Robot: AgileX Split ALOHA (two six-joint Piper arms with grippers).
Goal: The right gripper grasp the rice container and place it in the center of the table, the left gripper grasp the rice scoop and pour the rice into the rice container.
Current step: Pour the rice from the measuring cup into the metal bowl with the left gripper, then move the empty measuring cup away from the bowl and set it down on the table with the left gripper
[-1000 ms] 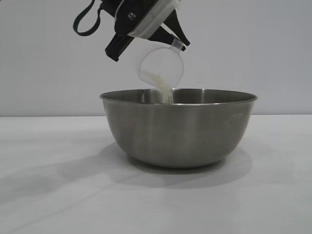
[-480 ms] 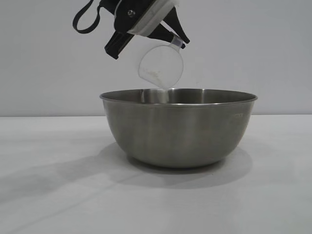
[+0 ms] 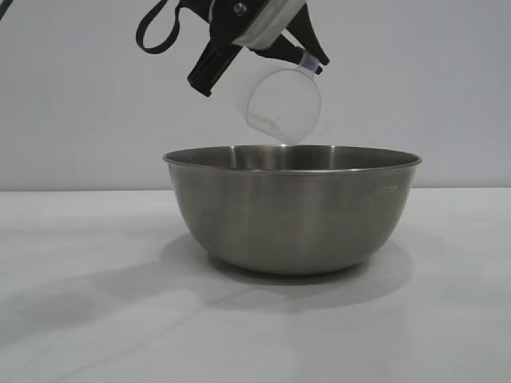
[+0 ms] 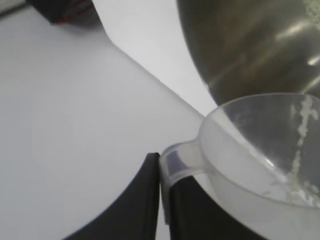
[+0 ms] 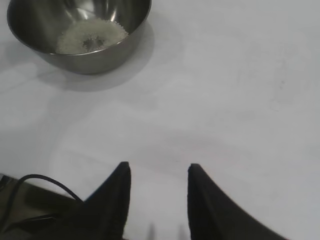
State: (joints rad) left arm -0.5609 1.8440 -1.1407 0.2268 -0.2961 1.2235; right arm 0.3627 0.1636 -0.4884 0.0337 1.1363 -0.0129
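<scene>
The rice container (image 3: 292, 209), a big steel bowl, stands on the white table (image 3: 96, 319) at its middle. My left gripper (image 3: 307, 62) is shut on the handle of the rice scoop (image 3: 283, 104) and holds it tipped, mouth down, just above the bowl's rim. In the left wrist view the scoop (image 4: 260, 150) shows a few grains of rice (image 4: 302, 130) stuck inside, and its handle sits between my left gripper (image 4: 162, 172). The right wrist view shows the bowl (image 5: 80, 35) with a heap of rice (image 5: 90, 37) on its bottom. My right gripper (image 5: 157, 172) is open and empty, away from the bowl.
A dark block (image 4: 62, 10) sits at the table's far edge in the left wrist view. A black cable (image 5: 35, 182) lies by the right arm's base.
The stream of rice from the scoop into the bowl has stopped. The left gripper with the scoop has shifted right and slightly up.
</scene>
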